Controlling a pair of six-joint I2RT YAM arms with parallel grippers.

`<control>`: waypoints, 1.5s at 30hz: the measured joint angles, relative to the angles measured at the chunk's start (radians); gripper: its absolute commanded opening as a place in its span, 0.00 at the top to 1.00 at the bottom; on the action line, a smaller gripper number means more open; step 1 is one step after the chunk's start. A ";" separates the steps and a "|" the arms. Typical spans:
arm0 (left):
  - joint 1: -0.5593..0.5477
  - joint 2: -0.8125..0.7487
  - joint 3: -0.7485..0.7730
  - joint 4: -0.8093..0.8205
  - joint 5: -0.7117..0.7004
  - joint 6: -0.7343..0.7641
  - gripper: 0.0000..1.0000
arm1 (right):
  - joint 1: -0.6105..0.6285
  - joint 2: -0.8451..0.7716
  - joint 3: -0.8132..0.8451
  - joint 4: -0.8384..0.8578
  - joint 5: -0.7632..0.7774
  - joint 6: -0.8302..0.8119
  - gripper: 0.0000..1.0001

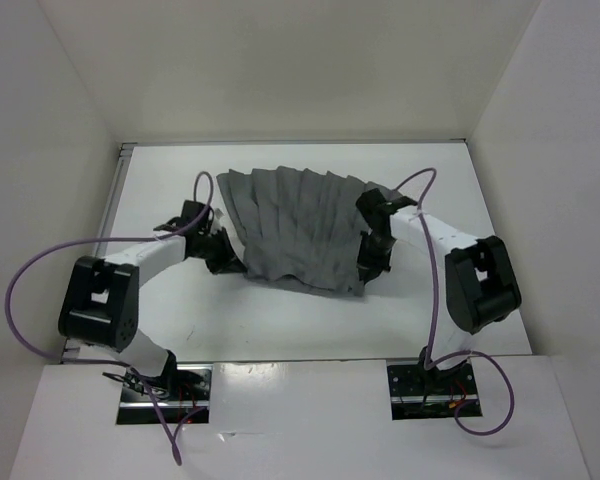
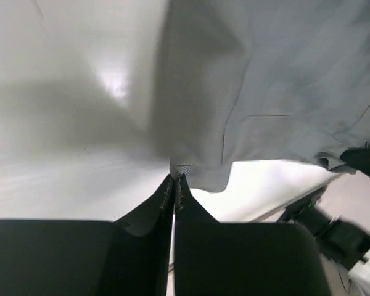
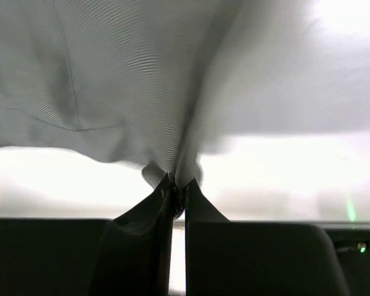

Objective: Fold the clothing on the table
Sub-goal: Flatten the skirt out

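On the white table (image 1: 280, 325), walled in white on three sides, the grey pleated clothing (image 1: 300, 225) is lying spread at the centre as I am running both arms from a distance. Its pleats are fanning toward the far edge, and the two arms are flanking the near hem, one at each lower corner.

The right gripper (image 3: 177, 185) is pinching the right-hand corner, jaws all but closed, with the cloth gathering into a ridge that is rising from its tips. The left gripper (image 2: 174, 179) is standing fully closed at the left-hand corner. It seems to be nipping the very edge of the hem, though the blur in its wrist view is leaving me unsure how much fabric is between the pads.

I am judging this as the lead-up to the first fold, with both corners taken. The next move is calling for shifting the cloth a little to the right on the table without the thin left-hand hold slipping, then letting go with both grippers.
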 measured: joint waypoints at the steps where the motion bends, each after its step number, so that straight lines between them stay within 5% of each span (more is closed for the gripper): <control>1: 0.014 -0.029 0.034 -0.039 -0.022 0.013 1.00 | -0.024 -0.014 0.027 -0.003 0.011 -0.005 1.00; 7: 0.116 -0.172 0.288 -0.092 -0.085 0.071 1.00 | -0.227 -0.072 0.147 0.037 0.042 -0.034 1.00; 14: 0.161 -0.187 0.129 -0.098 -0.103 0.093 1.00 | -0.294 -0.086 0.077 0.024 0.094 -0.085 1.00; 18: 0.148 -0.173 0.048 -0.148 -0.106 0.093 0.98 | -0.293 -0.086 0.020 0.020 0.092 -0.113 0.71; 22: 0.130 -0.173 0.029 -0.124 -0.091 0.081 0.76 | -0.293 -0.087 0.008 0.014 0.096 -0.116 0.60; 25: 0.105 -0.164 0.000 -0.066 -0.050 0.043 0.71 | -0.293 -0.095 0.011 0.006 0.114 -0.118 0.59; 37: -0.072 0.201 0.133 0.125 0.052 -0.067 0.69 | -0.293 -0.172 0.018 -0.032 0.159 -0.114 0.53; 45: -0.150 0.290 0.186 0.200 0.125 -0.124 0.69 | -0.293 -0.178 0.018 -0.032 0.159 -0.101 0.53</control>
